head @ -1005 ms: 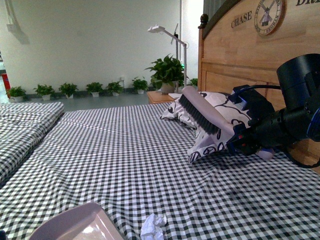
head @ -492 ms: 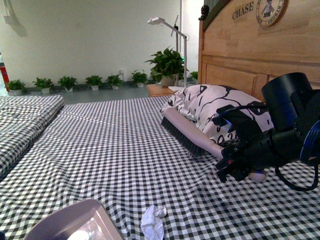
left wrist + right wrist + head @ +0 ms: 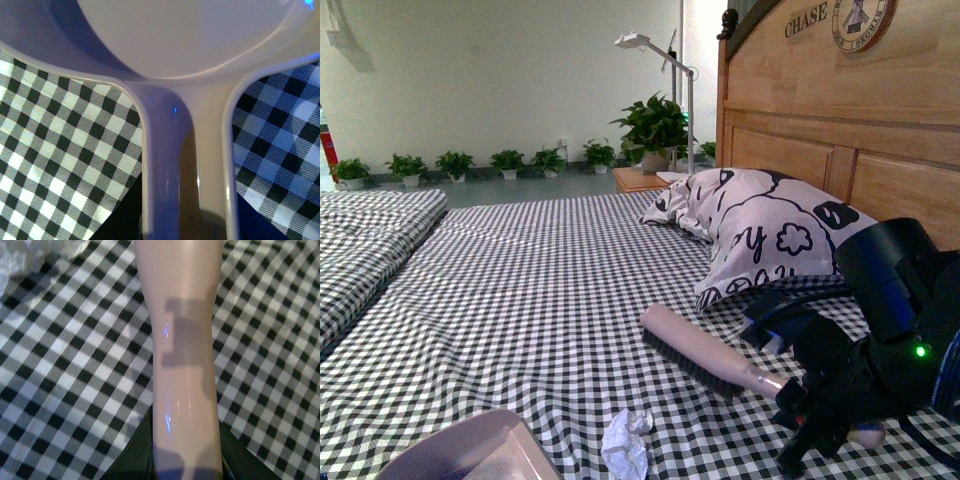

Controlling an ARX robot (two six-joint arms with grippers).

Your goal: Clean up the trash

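Note:
The trash [image 3: 626,449], a small crumpled wad of white paper, lies on the checkered bed near the front edge; a bit of it shows in the right wrist view [image 3: 30,255]. The pale pink dustpan [image 3: 470,452] sits just left of it, held by my left gripper, which is shut on its handle [image 3: 185,170]. My right gripper [image 3: 810,405] is shut on the handle [image 3: 182,365] of the pale pink brush [image 3: 695,352]. The brush lies low over the bed, bristles down, to the right of the wad and apart from it.
A white pillow with black cartoon print [image 3: 765,235] lies against the wooden headboard [image 3: 860,120] at the back right. A second checkered bed [image 3: 365,250] stands to the left. A nightstand with a plant [image 3: 650,135] and a lamp stands behind.
My right arm has swung down and toward the front, bringing the brush from in front of the pillow down to the bed surface near the wad. The dustpan has barely moved.

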